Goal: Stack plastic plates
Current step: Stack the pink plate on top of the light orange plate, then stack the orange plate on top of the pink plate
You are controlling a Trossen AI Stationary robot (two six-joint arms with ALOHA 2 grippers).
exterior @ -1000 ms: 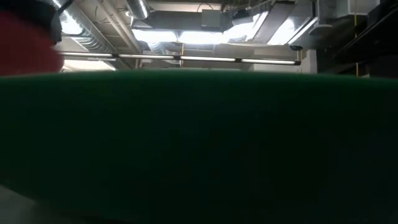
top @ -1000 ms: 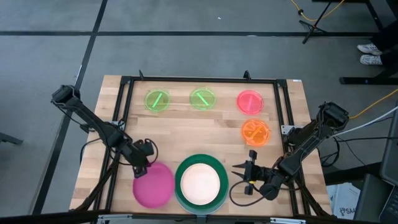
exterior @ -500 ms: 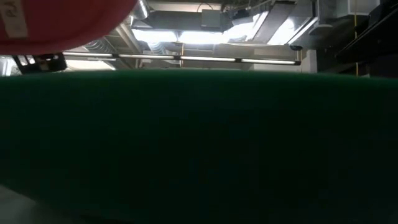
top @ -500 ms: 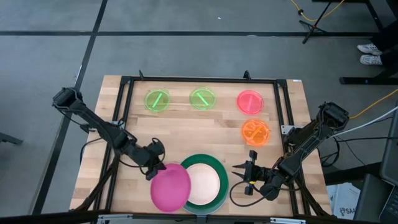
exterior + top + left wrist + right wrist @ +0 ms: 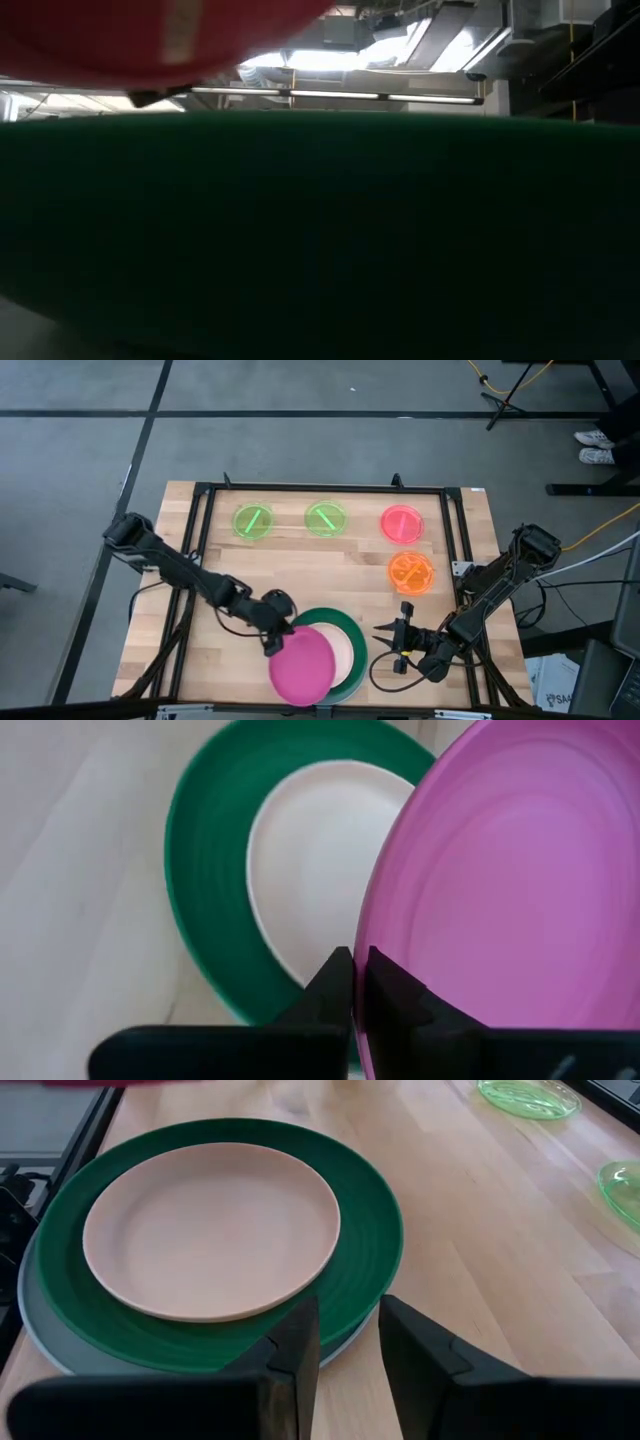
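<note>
One magenta plate (image 5: 301, 666) hangs over the left part of my stack at the counter's (image 5: 330, 570) near edge, and I have the left gripper's (image 5: 273, 639) fingers clamped on its far-left rim. Under it the cream plate (image 5: 345, 653) sits inside the dark-green plate (image 5: 350, 628), and the right wrist view shows the light-blue plate (image 5: 40, 1342) peeking out beneath both. My right gripper (image 5: 388, 641) waits just right of the stack, low over the counter, fingers apart with nothing between them. Farther off, the orange plate (image 5: 411, 572) lies right of centre, with the pink-red plate (image 5: 401, 522) just beyond it. Two lime-green plates (image 5: 252, 521) (image 5: 326, 518) lie along the far edge, left of the pink-red one.
</note>
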